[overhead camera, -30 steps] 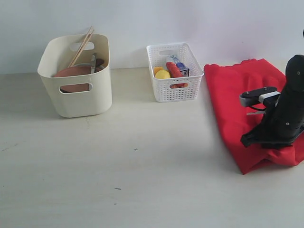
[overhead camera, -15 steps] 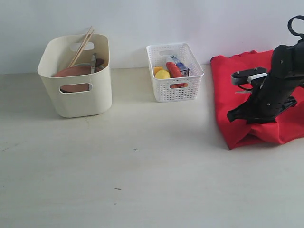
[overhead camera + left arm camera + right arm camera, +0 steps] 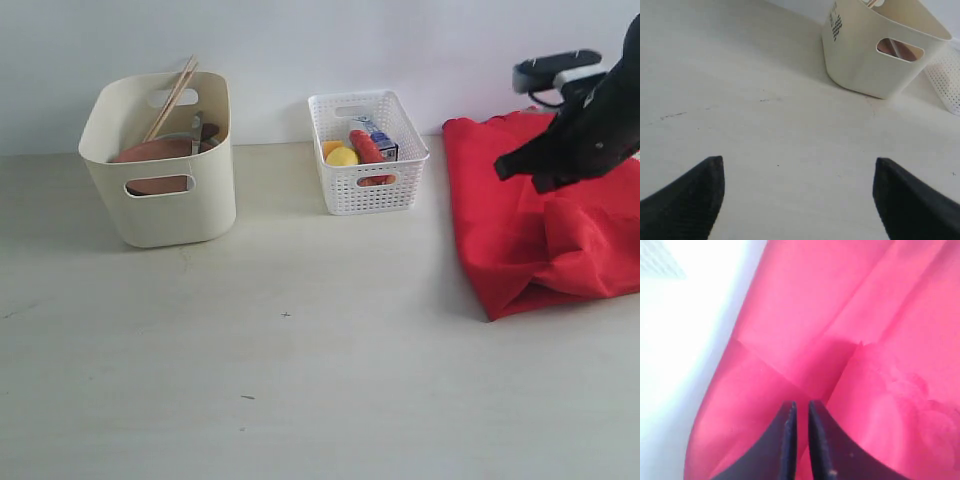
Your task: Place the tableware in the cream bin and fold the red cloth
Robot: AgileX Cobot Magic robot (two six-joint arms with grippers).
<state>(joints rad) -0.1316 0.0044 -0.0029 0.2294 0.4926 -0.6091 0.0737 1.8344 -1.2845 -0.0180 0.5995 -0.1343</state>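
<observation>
The red cloth [image 3: 530, 240] lies folded over on itself at the right of the table, its upper layer rumpled. My right gripper [image 3: 505, 168] hovers above its far part; in the right wrist view the gripper [image 3: 801, 407] shows a narrow gap between its fingers, with the red cloth [image 3: 805, 315] below and nothing held. The cream bin [image 3: 160, 215] stands at the back left with chopsticks [image 3: 172, 98], a brown plate [image 3: 150, 152] and a steel piece [image 3: 196, 132] inside. My left gripper [image 3: 797, 165] is wide open over bare table, short of the cream bin [image 3: 865, 65].
A white lattice basket [image 3: 368, 185] with a lemon, a carton and other food stands at the back centre, between the bin and the cloth. Its corner shows in the left wrist view [image 3: 950, 85]. A wall runs behind everything.
My right gripper has risen and moved back from the cloth's front edge, drawing that edge over the rest. The cloth now lies shorter and doubled. The jaws have parted slightly.
</observation>
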